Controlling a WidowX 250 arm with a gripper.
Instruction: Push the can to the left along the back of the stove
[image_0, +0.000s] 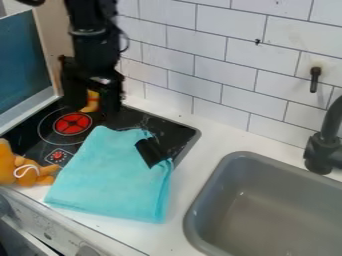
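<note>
Turquoise cloth (110, 172) lies folded, partly over the black stove top (40, 135) and partly on the white worktop (194, 175), and we see a small black object (151, 152) lying on it near the edge closest to the sink (267, 215). The gripper (95, 111) hangs over the far part of the stove top, beyond the cloth; we read it as spread apart and grasping nothing. A small yellow-orange thing (91, 102) shows between its two sides, though we cannot tell whether it touches either of them or sits just behind.

If the gripper were to close where it is, we think it might catch that thing by an edge and tip it or squeeze it out, because the grip looks off-centre. Sweeping low toward us could snag the cloth's far corner and ruck up the folds. Any tug on the cloth could roll the black object off, since nothing appears to pin it down. An orange soft toy (27, 172) with a white loop (27, 170) lies just beside the cloth at the view's left edge, so a sideways drag might push it over the front of the worktop.
</note>
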